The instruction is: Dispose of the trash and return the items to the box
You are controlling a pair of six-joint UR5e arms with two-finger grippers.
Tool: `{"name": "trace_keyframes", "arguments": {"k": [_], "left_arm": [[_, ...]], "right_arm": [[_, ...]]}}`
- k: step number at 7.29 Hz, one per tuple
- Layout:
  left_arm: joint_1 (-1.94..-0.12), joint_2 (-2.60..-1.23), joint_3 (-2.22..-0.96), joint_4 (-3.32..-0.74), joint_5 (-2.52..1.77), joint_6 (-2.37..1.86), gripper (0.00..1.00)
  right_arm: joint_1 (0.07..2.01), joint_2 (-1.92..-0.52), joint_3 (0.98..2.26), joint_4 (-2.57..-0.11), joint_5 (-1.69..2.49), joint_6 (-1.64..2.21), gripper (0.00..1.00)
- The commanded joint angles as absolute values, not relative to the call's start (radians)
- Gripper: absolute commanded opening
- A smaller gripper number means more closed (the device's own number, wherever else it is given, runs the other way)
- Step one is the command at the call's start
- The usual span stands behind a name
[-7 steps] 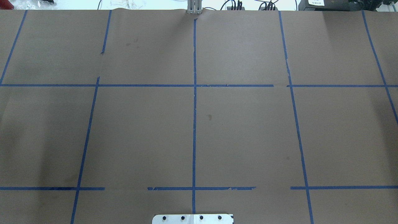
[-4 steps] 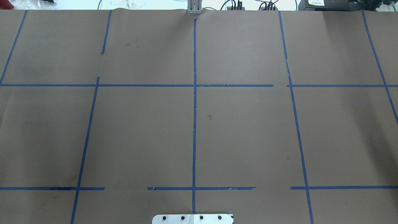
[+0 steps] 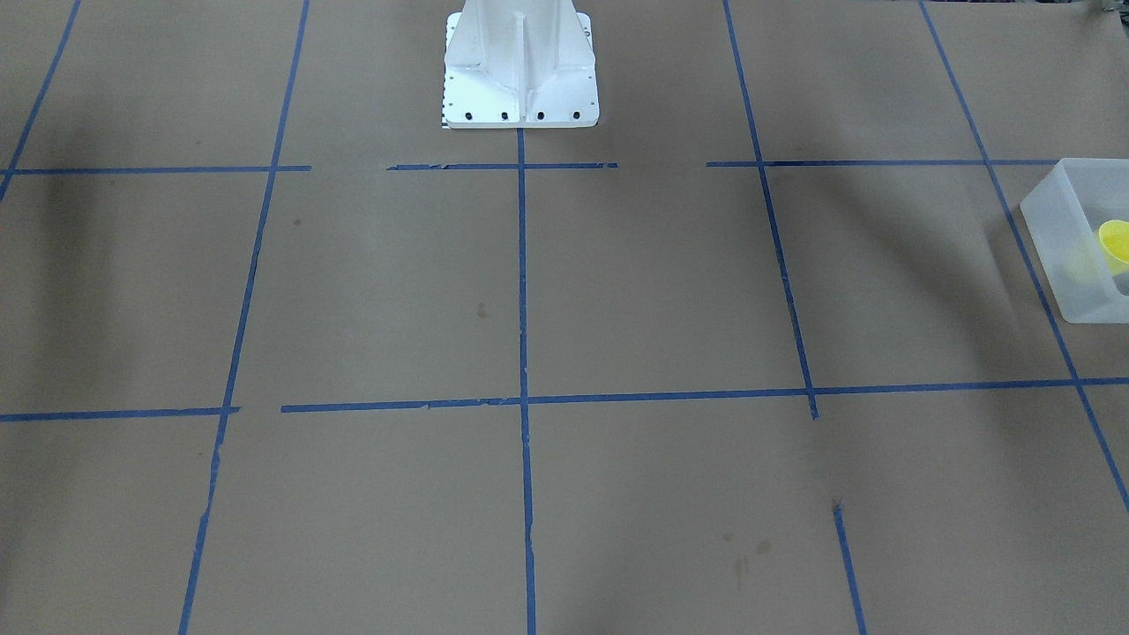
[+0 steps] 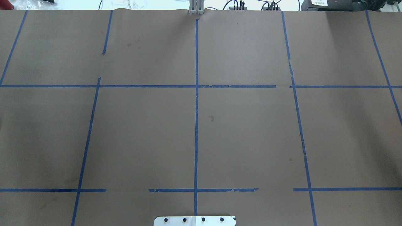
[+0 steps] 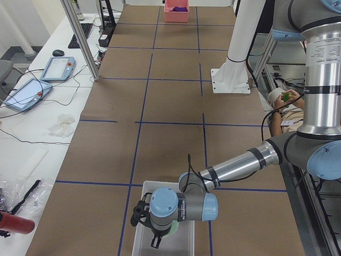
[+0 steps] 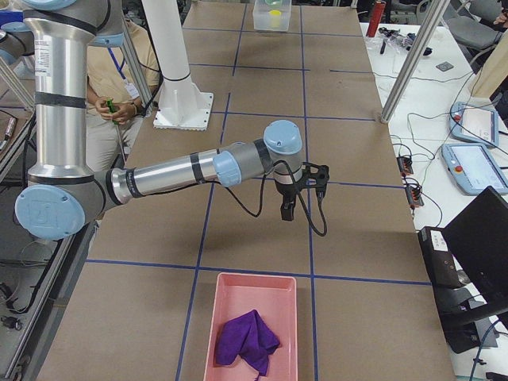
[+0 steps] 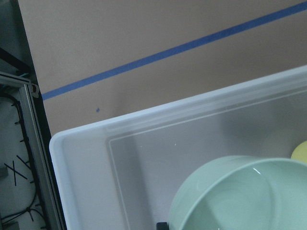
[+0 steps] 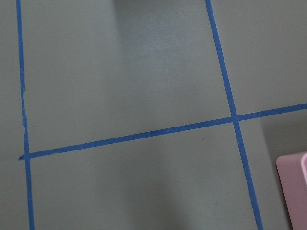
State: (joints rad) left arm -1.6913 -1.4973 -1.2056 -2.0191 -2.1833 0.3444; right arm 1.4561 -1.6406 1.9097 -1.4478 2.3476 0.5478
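The frosted white box (image 3: pixel 1054 220) stands at the table's end on my left side, with the yellow cup (image 3: pixel 1117 240) inside it. In the exterior left view my left gripper (image 5: pixel 155 242) hangs over the box (image 5: pixel 160 185). In the left wrist view a pale green bowl (image 7: pixel 235 196) looms close above the box's floor, held at its rim, and a sliver of the cup (image 7: pixel 301 151) shows beside it. My right gripper (image 6: pixel 286 213) points down above bare table, a little short of the pink tray (image 6: pixel 252 333). I cannot tell if it is open or shut.
The pink tray holds a purple cloth (image 6: pixel 246 340); its corner shows in the right wrist view (image 8: pixel 292 189). The white robot pedestal (image 3: pixel 520 66) stands at the table's middle edge. Brown paper with a blue tape grid covers the table (image 4: pixel 245 131). A seated person (image 6: pixel 119 95) is behind the robot.
In the overhead view the soft shadow over the table's left part has faded. The one over the right part reaches further in from the edge.
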Motion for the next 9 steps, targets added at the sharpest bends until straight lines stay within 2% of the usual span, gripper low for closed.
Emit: {"name": "trace_keyframes", "arguments": {"k": [1, 2, 4, 6, 9], "left_arm": [[-1.690, -1.502, -1.160, -2.058, -2.152, 0.339, 0.37], [-1.690, -1.503, -1.176, -2.062, -2.152, 0.336, 0.56], [-1.692, -1.494, -1.360, -2.049, -2.166, 0.187, 0.93], [-1.672, -1.500, -1.487, -2.051, -2.346, -0.017, 0.93], [-1.435, -1.506, -1.788, -1.901, -2.271, -0.172, 0.93]], "right_arm": [[1.454, -1.640, 1.914, -1.450, 2.349, 0.552, 1.00], [1.454, -1.638, 1.914, -1.450, 2.349, 0.552, 1.00], [1.454, -1.634, 1.914, -1.450, 2.350, 0.552, 1.00], [1.454, -1.634, 1.933, -1.450, 2.356, 0.557, 1.00], [1.444, -1.628, 1.936, -1.450, 2.350, 0.557, 1.00]]}}
